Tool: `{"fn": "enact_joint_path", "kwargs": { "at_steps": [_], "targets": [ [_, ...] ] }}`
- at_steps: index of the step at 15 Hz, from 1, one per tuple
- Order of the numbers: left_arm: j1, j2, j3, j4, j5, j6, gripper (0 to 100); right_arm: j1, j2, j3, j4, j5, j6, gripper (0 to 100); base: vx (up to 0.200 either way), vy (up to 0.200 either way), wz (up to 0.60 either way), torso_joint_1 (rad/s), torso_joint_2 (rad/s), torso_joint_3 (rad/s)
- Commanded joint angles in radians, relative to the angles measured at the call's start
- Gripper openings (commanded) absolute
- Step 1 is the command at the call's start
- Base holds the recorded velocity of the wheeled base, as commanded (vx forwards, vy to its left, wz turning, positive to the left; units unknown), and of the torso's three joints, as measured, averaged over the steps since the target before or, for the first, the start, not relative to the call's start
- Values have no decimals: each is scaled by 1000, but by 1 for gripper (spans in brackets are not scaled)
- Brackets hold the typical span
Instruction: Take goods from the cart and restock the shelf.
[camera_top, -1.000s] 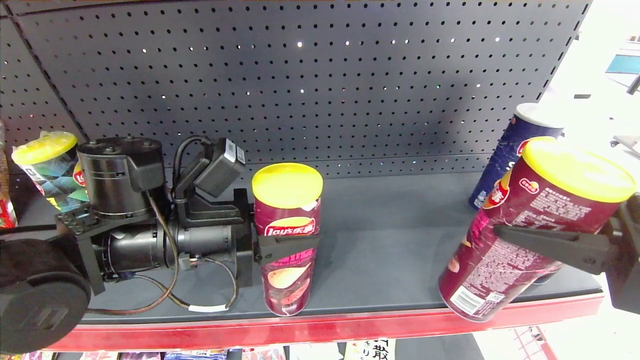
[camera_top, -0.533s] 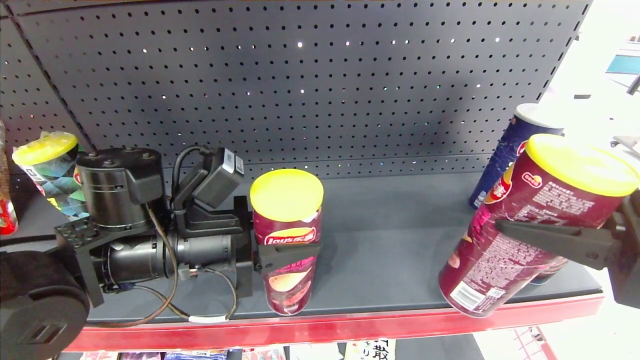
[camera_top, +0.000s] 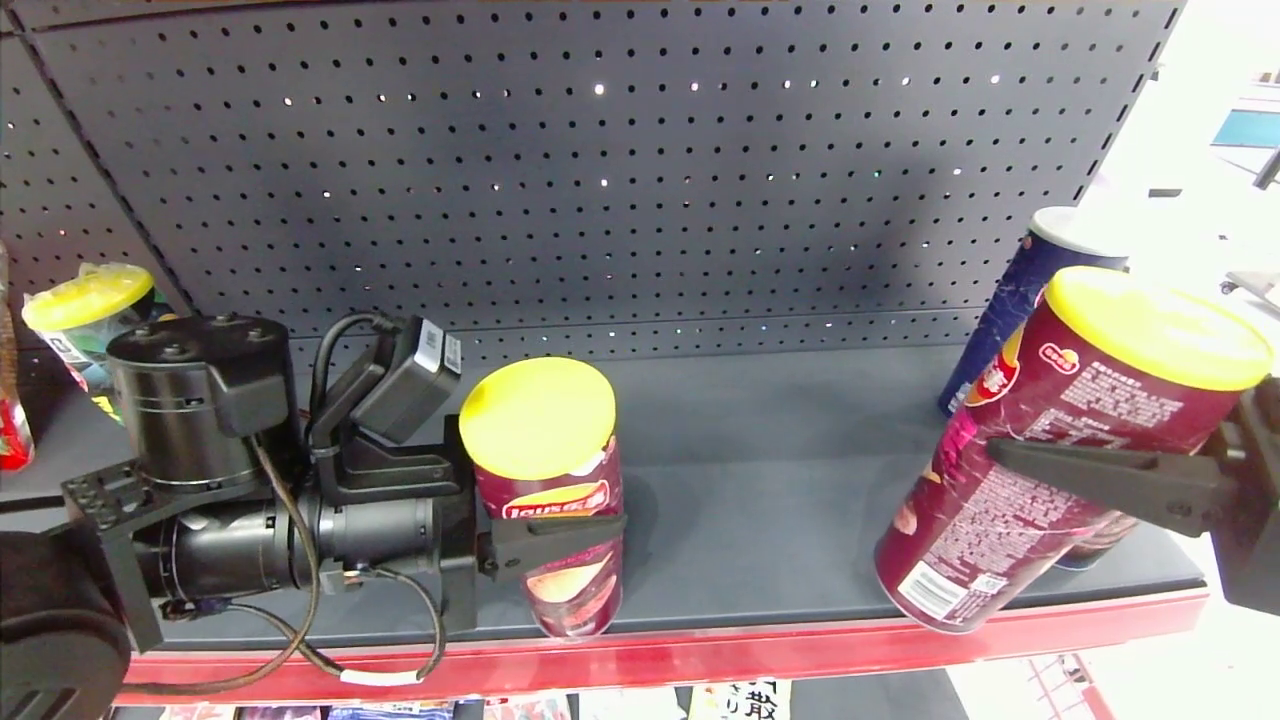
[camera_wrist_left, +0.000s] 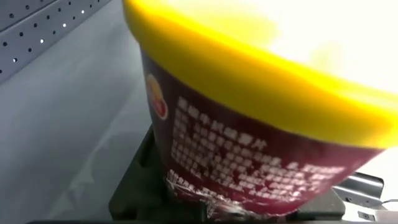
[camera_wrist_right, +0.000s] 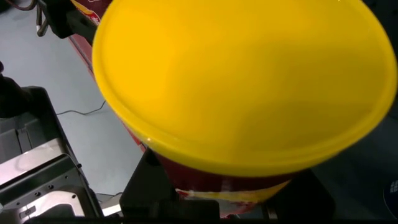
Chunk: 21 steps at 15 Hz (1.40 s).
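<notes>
Shelf (camera_top: 780, 520): bare floor open between cans. Left gripper (camera_top: 570, 535) clamped on left can (camera_top: 560, 590), upright, base near red front lip (camera_top: 700, 650). Right gripper (camera_top: 1040, 470) clamped on right can (camera_top: 1090, 390), tilted, base at lip; blue can (camera_top: 1010, 300) just behind.

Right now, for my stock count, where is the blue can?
Head view, far right: the blue can sits back on the shelf, behind the right-hand maroon can.

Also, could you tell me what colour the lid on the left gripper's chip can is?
Yellow lid on the chip can, best in the head view.
</notes>
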Motion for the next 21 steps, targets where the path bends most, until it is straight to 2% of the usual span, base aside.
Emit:
{"fn": "enact_joint_path", "kwargs": {
  "at_steps": [1,2,8,12,14,19,21],
  "targets": [
    [0,-4,5,-2,-2,3,0,2,19,-16,0,1,-1,0,0,0,0,0,0,0],
    [0,-6,16,-6,-2,4,100,16,41,-34,-2,1,-1,0,0,0,0,0,0,0],
    [12,-9,33,-12,23,3,100,65,211,-179,-2,-1,-4,0,0,0,0,0,0,0],
    [35,-24,50,-35,103,3,100,116,369,-332,-3,-1,-7,0,0,0,0,0,0,0],
    [63,-43,69,-35,110,4,100,137,452,-418,-12,-1,-7,0,0,0,0,0,0,0],
    [72,-130,142,-32,107,0,100,195,625,-548,-63,-4,-4,0,0,0,0,0,0,0],
    [97,-156,168,-31,103,0,100,212,682,-614,-68,-4,-4,0,0,0,0,0,0,0]
  ]
}}
